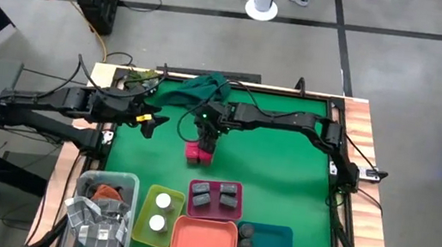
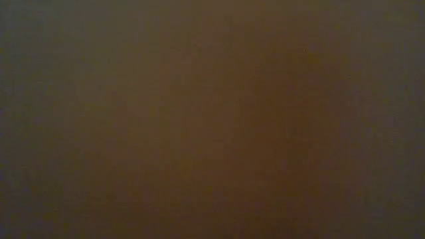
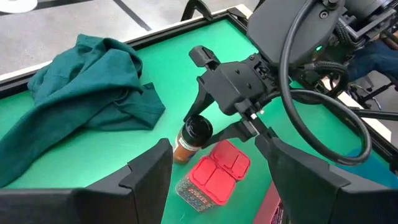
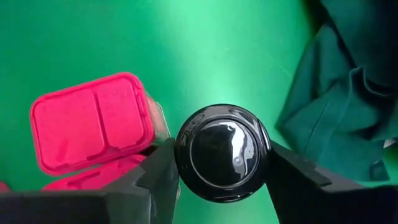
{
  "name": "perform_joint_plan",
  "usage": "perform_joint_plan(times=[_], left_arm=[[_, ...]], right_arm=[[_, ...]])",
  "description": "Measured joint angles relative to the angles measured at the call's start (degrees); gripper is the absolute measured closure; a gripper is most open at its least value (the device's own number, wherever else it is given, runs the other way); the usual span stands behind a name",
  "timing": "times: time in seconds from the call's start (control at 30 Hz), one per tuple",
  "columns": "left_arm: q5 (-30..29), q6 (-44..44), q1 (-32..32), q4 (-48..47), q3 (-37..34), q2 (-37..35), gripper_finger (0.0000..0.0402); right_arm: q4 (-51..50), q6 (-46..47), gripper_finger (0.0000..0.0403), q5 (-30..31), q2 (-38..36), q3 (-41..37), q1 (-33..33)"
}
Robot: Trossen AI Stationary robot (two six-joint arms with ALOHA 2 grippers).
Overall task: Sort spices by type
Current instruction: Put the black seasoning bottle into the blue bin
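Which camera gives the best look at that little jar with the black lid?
The right wrist view: the dark round jar sits mid-picture, lid-on. The left wrist view shows its side; from above, the arm hides it; the low view is dark.

The high camera is looking straight down on the whole green table (image 1: 285, 163), with both arms and the trays in frame. The low camera is showing only a dark brown blur. The left wrist camera is looking across the mat from some way off toward the right gripper (image 3: 214, 134), the dark jar (image 3: 193, 137) and the pink block (image 3: 217, 177). The right wrist camera is looking down from very close at the same dark jar (image 4: 222, 151) and pink block (image 4: 93, 121), with the green cloth (image 4: 348, 93) beside them.
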Motion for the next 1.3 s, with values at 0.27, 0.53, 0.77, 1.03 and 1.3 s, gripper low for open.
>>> perform_joint_plan(times=[0.27, 0.53, 0.77, 1.03, 1.3], left_arm=[[-0.89, -0.05, 0.0, 1.18, 0.0, -1.98, 0.0153], [-1.4, -0.63, 0.0, 2.28, 0.0, -3.8, 0.0153], [-1.44, -0.7, 0.0, 2.25, 0.0, -3.72, 0.0153], [-2.61, 2.82, 0.0, 2.27, 0.0, -2.2, 0.0153], [-3.33, 7.32, -0.02, 6.15, 0.0, -1.4, 0.0153]], right_arm=[[-7.81, 0.48, 0.0179, 1.1, -0.07, 6.7, -0.47], [-15.99, 0.7, 0.0179, 1.92, -0.09, 13.73, -0.49], [-27.21, 1.92, 0.0179, 3.15, -0.28, 19.06, 0.02], [-30.95, 4.98, 0.0179, 5.79, -7.96, 16.05, 2.95], [-30.39, 12.9, 0.0179, 11.42, -20.53, 4.93, 6.55]])
